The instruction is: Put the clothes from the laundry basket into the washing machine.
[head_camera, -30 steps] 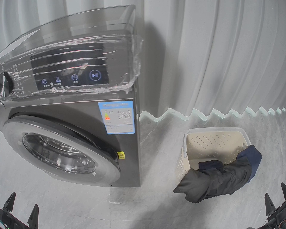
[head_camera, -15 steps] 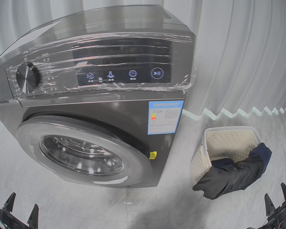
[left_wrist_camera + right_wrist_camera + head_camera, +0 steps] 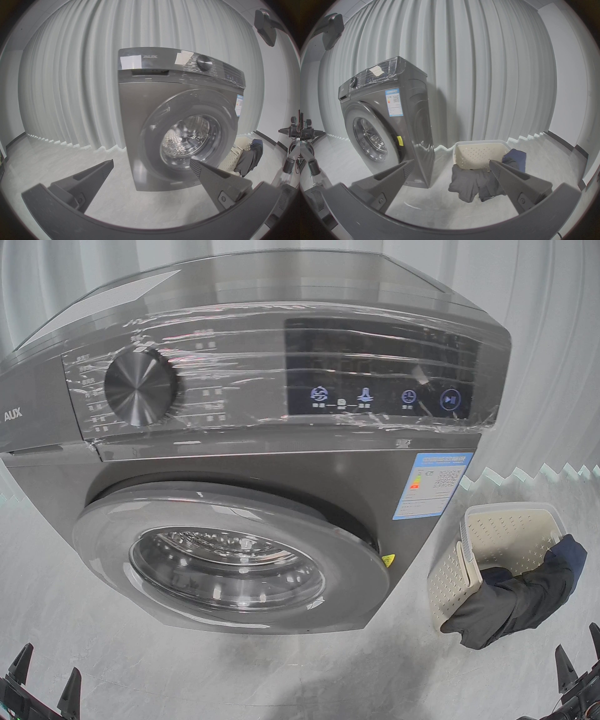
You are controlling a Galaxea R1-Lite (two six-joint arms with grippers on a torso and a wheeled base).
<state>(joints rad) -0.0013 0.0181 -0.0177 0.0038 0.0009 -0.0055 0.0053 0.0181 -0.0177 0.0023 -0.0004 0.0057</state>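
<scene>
Two dark garments hang over the rim of a cream, perforated laundry basket [image 3: 451,582] that stands on the pale floor [image 3: 350,677], just beside the right flank of a grey front-loading washing machine [image 3: 250,452]. A charcoal garment [image 3: 509,609] spills over the near rim, and its lower end reaches down to the floor. A navy garment [image 3: 572,552] lies over the rim beside it and touches it. The machine's round glass door [image 3: 228,562] looks shut, with the bare steel drum visible behind it.

The left gripper [image 3: 49,666] hangs low in front of the machine, its fingers spread apart and holding nothing. The right gripper [image 3: 576,645] hangs low near the basket. Its fingers are also apart and empty, and it is clear of the cloth.

Both garments look soft, limp and light. They are not fragile, though the charcoal one has a slight sheen and may be a little slick. Cloth like this will sag and trail when lifted, so a loose end could snag on the basket rim or drag along the floor. The best place to pinch seems to be the thick bunched fold where the charcoal garment crosses the rim. The door probably needs opening first.
</scene>
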